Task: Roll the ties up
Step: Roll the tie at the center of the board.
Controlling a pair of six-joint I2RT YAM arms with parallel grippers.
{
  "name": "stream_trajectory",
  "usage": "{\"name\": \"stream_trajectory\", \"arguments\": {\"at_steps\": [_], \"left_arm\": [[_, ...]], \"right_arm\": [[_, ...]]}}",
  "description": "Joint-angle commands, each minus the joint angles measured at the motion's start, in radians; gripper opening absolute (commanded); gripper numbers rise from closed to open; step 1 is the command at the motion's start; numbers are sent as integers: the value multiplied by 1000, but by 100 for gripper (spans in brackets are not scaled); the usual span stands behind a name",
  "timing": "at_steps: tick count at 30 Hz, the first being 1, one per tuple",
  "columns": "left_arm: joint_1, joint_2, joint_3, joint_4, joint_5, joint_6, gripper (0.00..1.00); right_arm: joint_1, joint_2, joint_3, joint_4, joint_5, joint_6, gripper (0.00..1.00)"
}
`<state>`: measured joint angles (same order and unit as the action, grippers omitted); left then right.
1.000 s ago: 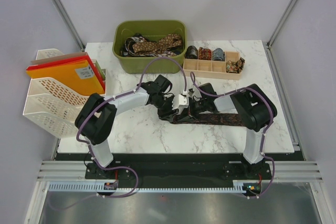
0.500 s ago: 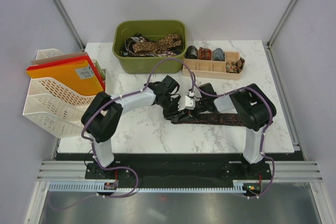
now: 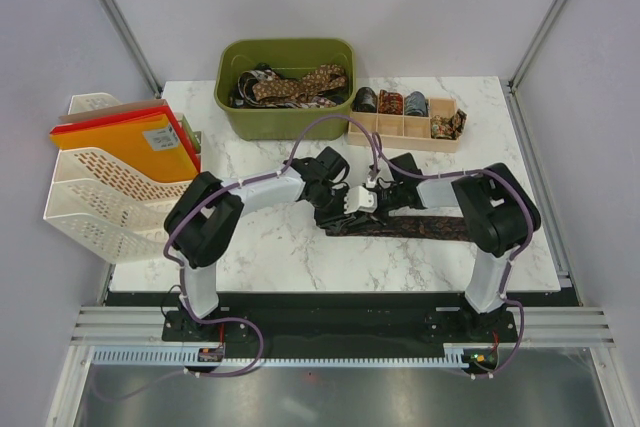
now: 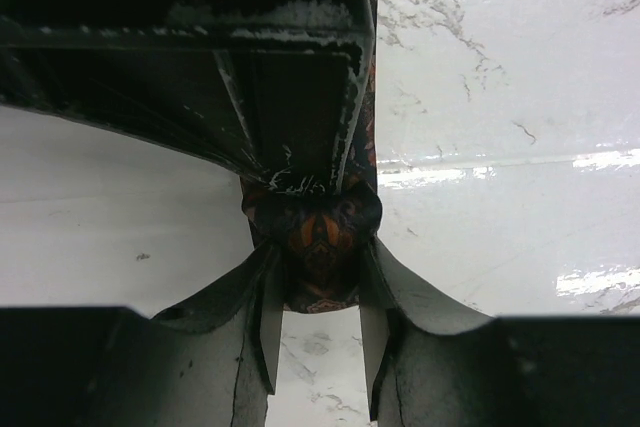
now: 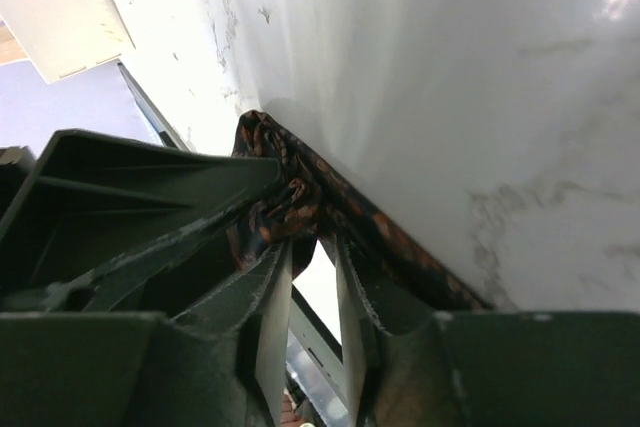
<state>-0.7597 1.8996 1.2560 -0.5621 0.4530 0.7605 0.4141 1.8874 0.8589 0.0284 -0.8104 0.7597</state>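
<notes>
So, the dark tie is laid flat on the desk, roughly mid-desk, with its long axis running left-right along the near edge. Its left end is curled into a small rolled end, and that's the spot where both arms are parked, pretty much nose to nose.

The left end effector is seen closed on that rolled end. In the left wrist view the fabric is pinched between the two fingers and bulges out past the tips. The right end effector is parted, with a strip of light showing between its fingers. The bunched fabric is sat right at its tips, and whether it's actually touched can't be made out.

The bit that matters: the unrolled length is stretched away from the rolled end toward the right arm's side, so any further rolling would probably have to be carried rightward along that axis. The roll is held by the left, while the flat part is nearer the right arm. Most of this tie being flat, an early stage is guessed.

Further back, loose ties are piled in a green bin, and finished rolls are slotted in a wooden tray.
</notes>
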Motion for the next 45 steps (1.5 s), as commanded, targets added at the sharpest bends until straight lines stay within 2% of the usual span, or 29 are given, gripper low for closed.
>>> {"name": "stream_trajectory", "arguments": {"at_steps": [1,9,13,16,22,25,29,32,33,36,40,45], "left_arm": [[-21,82,-18,-38,-54,23,31],[-23,98,6,-53,-54,29,31],[-21,98,3,-56,-51,26,31],[-21,98,6,-58,-53,31,32],[-21,90,6,-58,-54,36,34],[-21,84,0,-59,-51,34,35],[-18,81,-4,-61,-48,36,36],[-15,75,-7,-59,-48,33,36],[-13,75,-9,-58,-50,34,36],[11,53,-23,-61,-56,45,36],[54,20,-43,-78,-77,77,36],[88,-46,-92,-97,-86,108,36]], "right_arm": [[-32,-74,49,-27,-33,-48,34],[-49,-99,45,-21,-59,-37,43],[-44,-126,9,45,-65,10,49],[-37,-97,3,42,-49,0,49],[-11,-28,8,62,-21,-16,42],[3,-7,17,80,-18,-8,36],[6,10,23,56,-18,-16,36],[9,9,19,61,-3,-26,20],[11,13,19,65,0,-28,12],[26,45,38,94,27,-23,0],[72,96,68,209,31,73,0],[101,127,86,277,51,107,0]]}}
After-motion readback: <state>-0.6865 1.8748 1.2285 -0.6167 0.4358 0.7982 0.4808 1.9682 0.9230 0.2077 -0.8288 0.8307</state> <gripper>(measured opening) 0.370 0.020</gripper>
